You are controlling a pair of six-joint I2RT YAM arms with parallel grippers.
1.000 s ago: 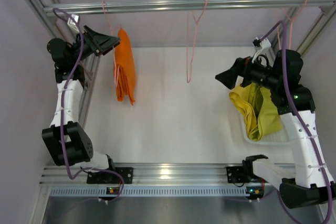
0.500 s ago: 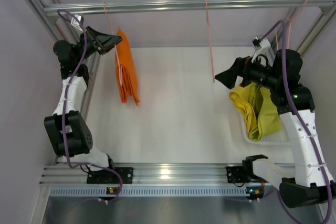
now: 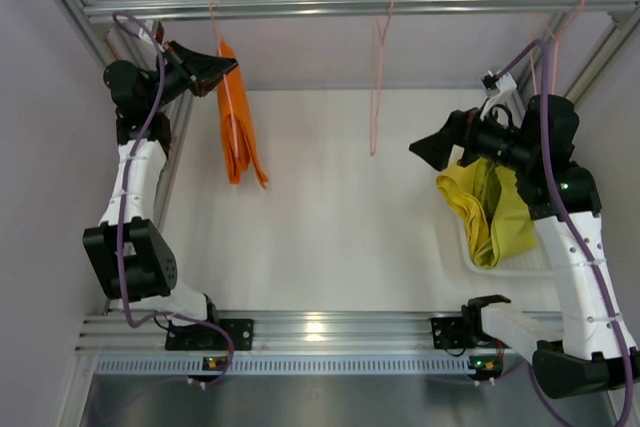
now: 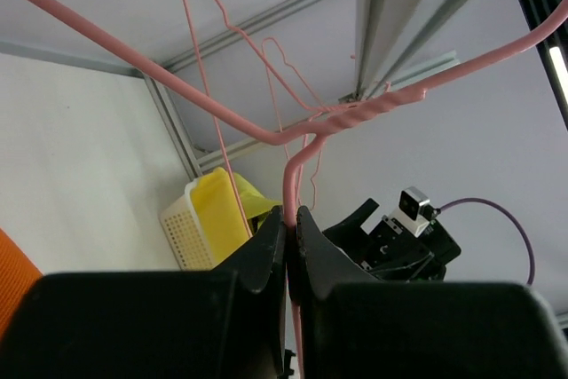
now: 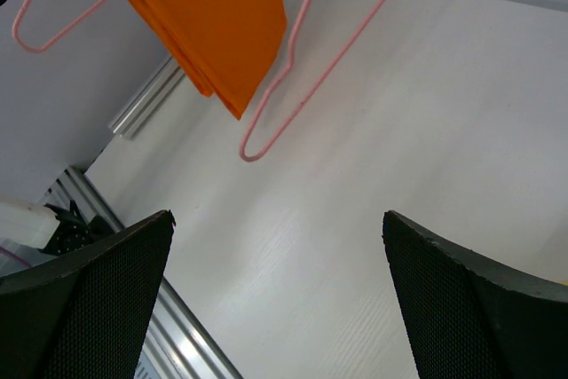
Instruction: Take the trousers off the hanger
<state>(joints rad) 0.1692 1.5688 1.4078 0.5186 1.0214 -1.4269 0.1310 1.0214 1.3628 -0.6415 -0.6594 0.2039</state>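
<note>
Below lies the white surface (image 3: pixel 330 237). The orange trousers (image 3: pixel 236 137) hang on the pink hanger (image 4: pixel 293 175), just beneath our left tool (image 4: pixel 290 219), which pinches the hanger's wire. Our right tool (image 5: pixel 277 215) gapes wide, well apart from them, near the yellow trousers (image 3: pixel 470 202).

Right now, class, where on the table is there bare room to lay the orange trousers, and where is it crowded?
Bare: the table between the orange trousers and the basket, under the empty hanger. Crowded: the right side, where the basket holds yellow trousers beneath the right arm.
</note>
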